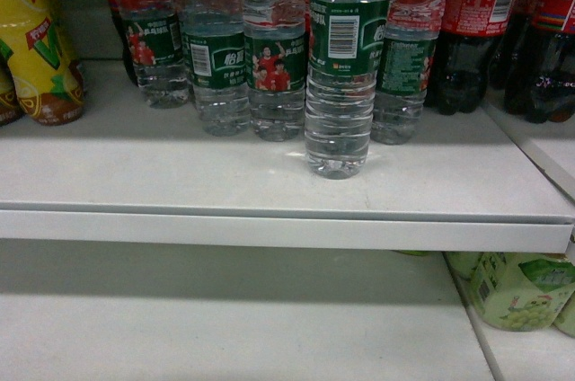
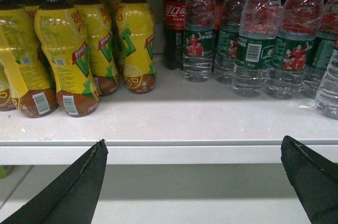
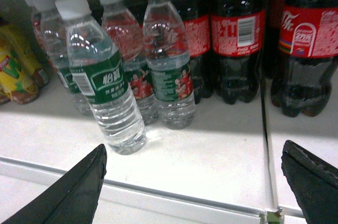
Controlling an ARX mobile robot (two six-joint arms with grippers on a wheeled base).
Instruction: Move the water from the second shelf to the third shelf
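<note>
On white shelf (image 1: 135, 174), upright water (image 1: 340, 84)

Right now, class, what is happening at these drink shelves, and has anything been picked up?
Nothing is held yet. The left pincer and right pincer are both open, in front of the white shelf. One clear ribbed plastic water bottle with a dark green label stands forward of its row, upright and untouched, with dark red-labelled cola bottles and yellow-labelled tea bottles on either side. The lower shelf awaits it.
</note>
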